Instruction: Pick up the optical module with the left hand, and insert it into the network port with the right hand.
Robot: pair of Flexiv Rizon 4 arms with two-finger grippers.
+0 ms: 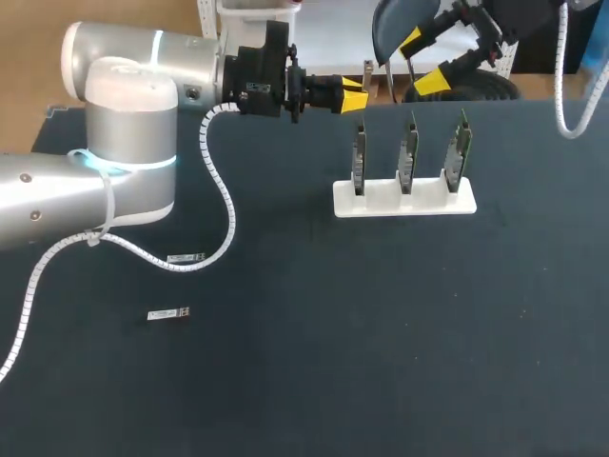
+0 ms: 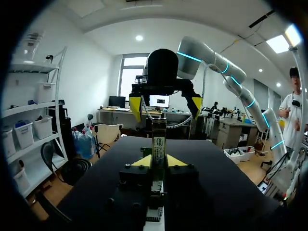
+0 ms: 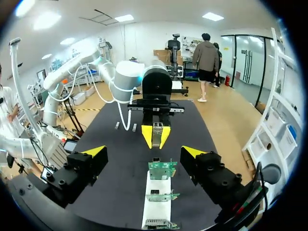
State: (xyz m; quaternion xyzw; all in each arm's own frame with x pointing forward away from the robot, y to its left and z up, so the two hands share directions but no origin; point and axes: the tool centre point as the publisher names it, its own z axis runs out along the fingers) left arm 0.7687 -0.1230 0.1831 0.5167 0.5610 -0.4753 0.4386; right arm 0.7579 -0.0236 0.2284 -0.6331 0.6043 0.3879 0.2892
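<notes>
1. White plastic card rack stands on the dark matte table top. It is the only holder in view.
2. Contents of the rack: three green network cards, upright, one per slot, none touching another. They are the end card on the left arm's side, the middle card, and the end card on the right arm's side.
3. The left gripper hangs above the table just off the rack's left-arm end, behind the first card, pointing along the row of cards. Its yellow-tipped fingers are drawn close together.
4. The left wrist view shows a narrow, pale metallic piece clamped between them from both sides. It reads as the held optical module, and much of it is exposed. It is clear of the rack and of every card.
5. The right gripper is raised beyond the rack's far side, over the table's back edge, facing the rack and the left gripper. Its fingers stand wide apart with nothing between them.
6. Two loose optical modules lie flat on the table, well apart from the rack, off its left-arm end and towards the robot. One lies beside the left arm's white cable. The other is farther still from the rack.
</notes>
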